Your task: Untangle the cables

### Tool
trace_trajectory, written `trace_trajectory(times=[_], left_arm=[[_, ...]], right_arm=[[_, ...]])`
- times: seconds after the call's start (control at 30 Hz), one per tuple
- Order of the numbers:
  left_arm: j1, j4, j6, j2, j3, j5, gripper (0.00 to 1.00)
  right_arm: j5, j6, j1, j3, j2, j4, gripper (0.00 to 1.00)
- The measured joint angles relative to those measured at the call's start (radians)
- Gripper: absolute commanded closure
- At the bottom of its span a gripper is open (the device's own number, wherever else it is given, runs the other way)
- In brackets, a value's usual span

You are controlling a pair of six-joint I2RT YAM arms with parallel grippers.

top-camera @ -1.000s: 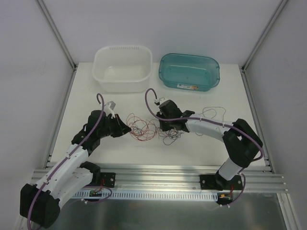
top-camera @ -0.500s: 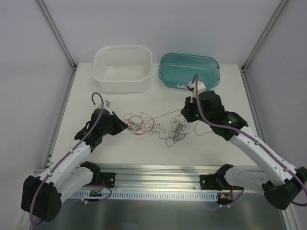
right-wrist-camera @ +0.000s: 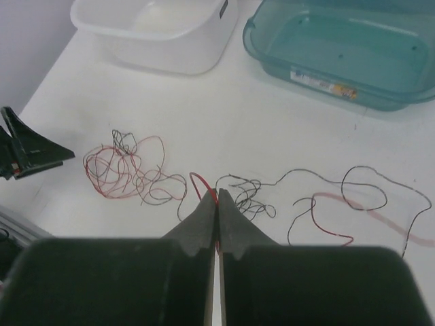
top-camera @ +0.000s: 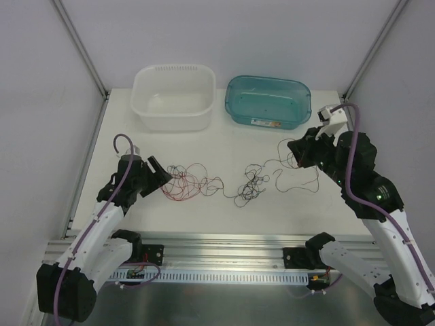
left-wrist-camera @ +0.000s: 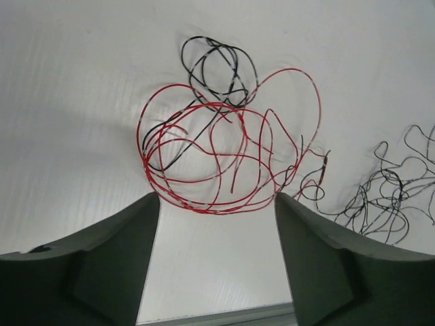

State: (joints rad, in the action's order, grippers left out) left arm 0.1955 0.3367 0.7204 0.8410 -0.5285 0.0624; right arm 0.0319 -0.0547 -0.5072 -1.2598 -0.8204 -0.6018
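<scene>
The cables lie in two clumps on the white table. A mostly red bundle [top-camera: 187,183] [left-wrist-camera: 224,156] sits left of centre, with a few black strands in it. A black tangle [top-camera: 251,187] [right-wrist-camera: 248,193] lies in the middle, and loose strands trail right from it. My left gripper [top-camera: 156,171] [left-wrist-camera: 217,224] is open just left of the red bundle and holds nothing. My right gripper [top-camera: 300,155] [right-wrist-camera: 217,197] is raised at the right and shut, with a thin red cable [right-wrist-camera: 196,178] pinched at its fingertips.
A white tub [top-camera: 174,96] and a teal tub [top-camera: 268,100] stand side by side at the back of the table. Grey walls with metal rails close in both sides. An aluminium rail [top-camera: 224,255] runs along the near edge.
My left gripper has opened, let go of the red bundle and drawn back left. My right arm has swung up and to the right, stretching the cables and parting the clumps.
</scene>
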Motion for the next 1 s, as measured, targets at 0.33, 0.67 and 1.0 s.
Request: trace_trajectory(times=[0.33, 0.67, 1.0], left_arm=[[0.002, 0.011, -0.075, -0.139, -0.043, 0.171, 0.08], [0.028, 0.012, -0.195, -0.043, -0.182, 0.326, 0.01], [0.028, 0.012, -0.349, 0.103, -0.341, 0.307, 0.01]], right_arm=[[-0.085, 0.013, 0.0, 0.007, -0.112, -0.025, 0.99], [-0.159, 0.013, 0.002, -0.272, -0.216, -0.059, 0.99], [-0.17, 0.018, 0.076, -0.613, -0.39, -0.073, 0.99]])
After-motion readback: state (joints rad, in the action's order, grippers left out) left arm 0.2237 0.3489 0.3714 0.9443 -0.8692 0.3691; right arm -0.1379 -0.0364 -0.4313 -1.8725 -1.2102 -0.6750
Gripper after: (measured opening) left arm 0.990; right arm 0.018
